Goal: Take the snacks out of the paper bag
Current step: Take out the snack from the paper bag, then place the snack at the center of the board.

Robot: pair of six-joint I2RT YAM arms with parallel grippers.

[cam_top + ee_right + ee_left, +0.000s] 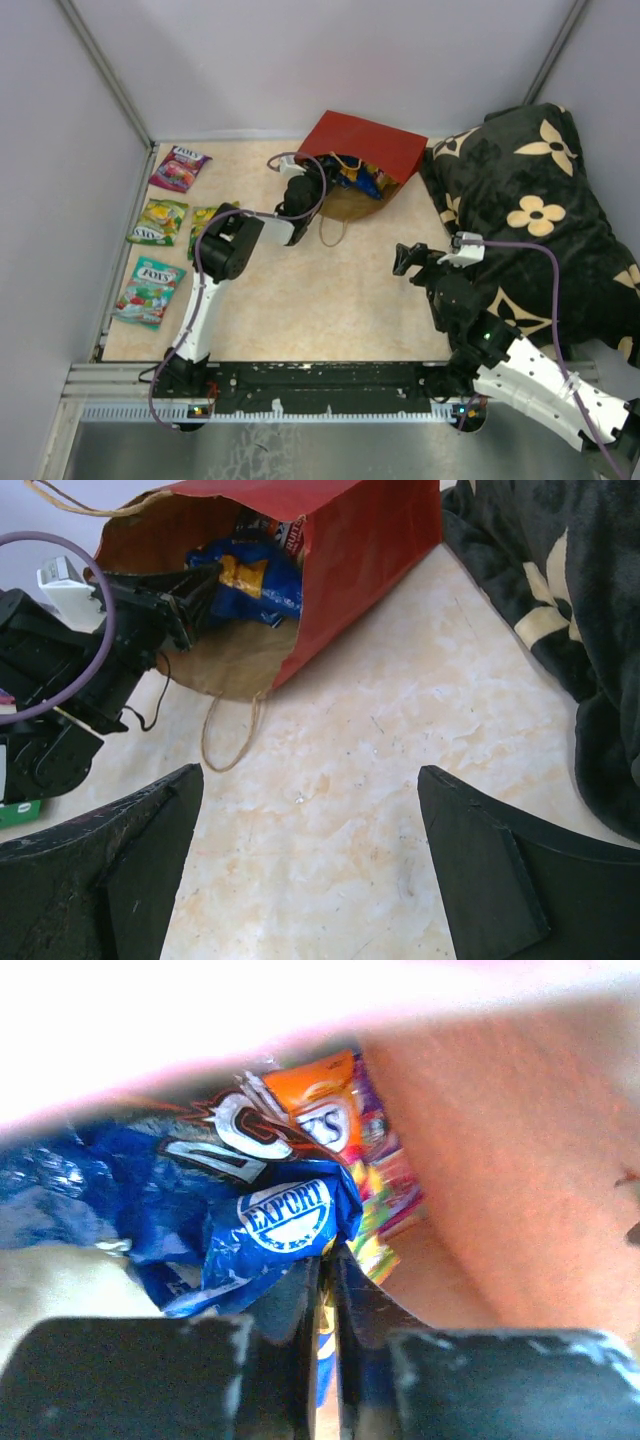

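The red paper bag (pixel 378 143) lies on its side at the back, mouth toward the left arm. It also shows in the right wrist view (pixel 350 550). The blue Doritos chip bag (pixel 357 176) sits in its mouth. My left gripper (pixel 303 192) reaches into the mouth and is shut on a crumpled edge of the chip bag (pixel 270 1215). An orange Fox's packet (pixel 325 1110) and a purple-green packet (pixel 385 1195) lie behind it, inside the paper bag. My right gripper (pixel 408 262) is open and empty over bare table (pixel 310 860). The yellow box is out of view.
Purple (pixel 178 167), green (pixel 158 221) and teal (pixel 150 290) Fox's packets lie along the table's left edge, with another green one (pixel 203 218) partly under the left arm. A black flowered cushion (pixel 540 210) fills the right side. A twine handle (pixel 230 735) lies in front of the bag.
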